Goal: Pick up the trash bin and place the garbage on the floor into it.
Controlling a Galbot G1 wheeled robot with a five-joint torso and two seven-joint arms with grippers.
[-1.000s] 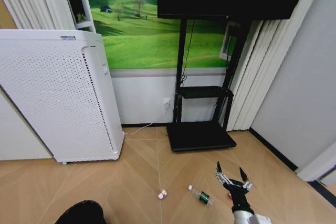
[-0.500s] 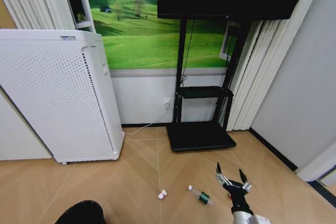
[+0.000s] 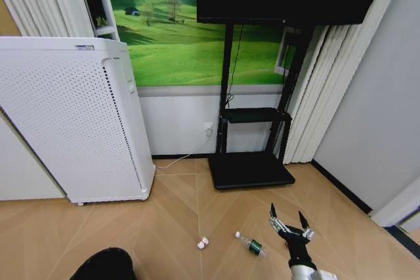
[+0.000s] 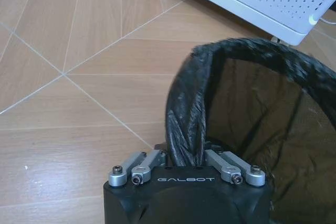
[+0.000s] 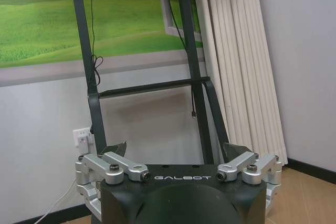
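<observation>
Here, the left end effector (image 4: 195, 157) is clamped on the rim of the trash bin (image 4: 247, 124), pinching the black liner and wall between its fingers; in the head view the bin (image 3: 104, 265) sits low at the robot's left. The right end effector (image 3: 289, 225) hangs above the floor (image 3: 170, 221) with fingers spread and nothing between them, near the small clear bottle (image 3: 250, 244), which lies on its side; a red-and-white scrap (image 3: 203, 243) rests a little further left, well apart from the bin. Behind stand the white perforated appliance (image 3: 72, 119) and the black TV stand (image 3: 251, 170). The likely risks: a single rim pinch on crinkled liner may slip or let the bin tilt, and the round bottle could roll away if a finger nudges it before closing. With the litter well apart from the bin, a dropped piece could miss the opening.
</observation>
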